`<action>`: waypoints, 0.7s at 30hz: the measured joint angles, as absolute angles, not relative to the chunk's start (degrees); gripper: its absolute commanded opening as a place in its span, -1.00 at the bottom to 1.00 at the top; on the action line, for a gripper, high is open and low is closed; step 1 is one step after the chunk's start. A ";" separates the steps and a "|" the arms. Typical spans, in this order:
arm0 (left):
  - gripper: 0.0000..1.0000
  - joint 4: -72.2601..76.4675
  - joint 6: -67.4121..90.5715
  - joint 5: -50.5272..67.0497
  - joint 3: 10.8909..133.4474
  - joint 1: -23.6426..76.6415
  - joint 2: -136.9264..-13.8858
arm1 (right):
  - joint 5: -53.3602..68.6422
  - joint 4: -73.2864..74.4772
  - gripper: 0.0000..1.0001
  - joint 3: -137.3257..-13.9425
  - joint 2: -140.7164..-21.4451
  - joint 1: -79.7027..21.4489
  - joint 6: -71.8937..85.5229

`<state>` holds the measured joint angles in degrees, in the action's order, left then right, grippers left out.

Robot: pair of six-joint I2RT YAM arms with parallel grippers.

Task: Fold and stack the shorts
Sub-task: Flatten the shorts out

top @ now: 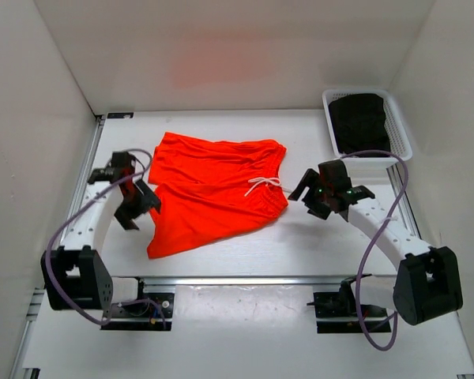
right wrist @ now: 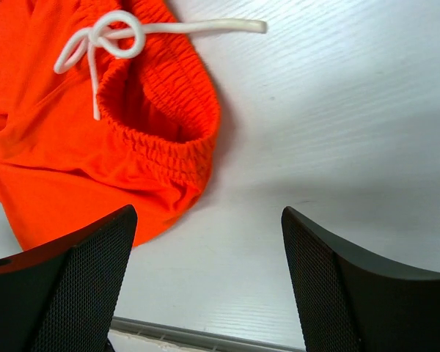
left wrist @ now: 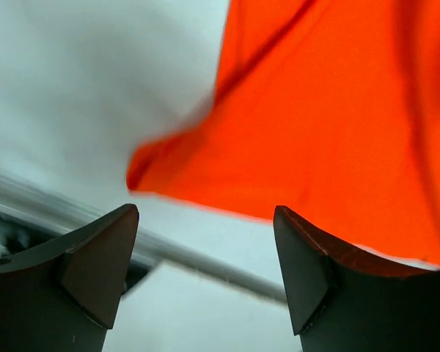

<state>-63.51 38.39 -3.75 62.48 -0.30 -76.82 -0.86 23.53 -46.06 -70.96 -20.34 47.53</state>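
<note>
**Orange shorts spread on the tabletop, both pincers released**

The shorts (top: 213,189) lie in the middle of the tabletop (top: 300,253), waistband to the right with the white drawstring (top: 262,186) knotted there, legs to the left; the left pincer (top: 142,204) is at their left edge, jaws wide, grasping nothing; the right pincer (top: 310,192) is just right of the waistband, likewise released and empty; a white basket (top: 400,118) holding dark cloth (top: 362,122) sits at the far right.

shorts (left wrist: 330,125) blurred up close, basket (top: 401,126) contents unclear
</note>
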 measured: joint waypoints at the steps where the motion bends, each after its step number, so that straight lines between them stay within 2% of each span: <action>1: 0.71 -63.61 40.34 -2.17 58.15 0.14 -74.37 | -0.69 23.94 0.65 -45.93 -70.65 -19.88 47.35; 4: 0.67 -62.98 45.89 1.32 46.96 1.13 -72.20 | 0.64 24.51 0.60 -45.93 -70.65 -18.81 46.81; 7: 0.60 -62.72 49.36 2.48 42.00 0.01 -72.25 | 2.81 24.69 0.60 -45.93 -70.65 -17.69 46.26; 9: 0.54 -62.11 50.68 2.55 41.52 -0.45 -72.25 | 3.90 24.75 0.60 -45.93 -70.65 -17.08 46.02; 15: 0.18 -57.78 53.04 2.33 40.91 -1.02 -75.50 | 6.90 24.82 0.60 -45.93 -70.65 -14.44 44.99; 21: 0.18 -55.20 54.46 1.26 39.77 -1.02 -79.40 | 8.88 24.95 0.60 -45.36 -70.50 -12.40 44.27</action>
<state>-55.20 54.46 1.26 39.77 -1.02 -79.40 8.88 24.95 -45.36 -70.50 -12.40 44.27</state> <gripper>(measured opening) 0.590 0.801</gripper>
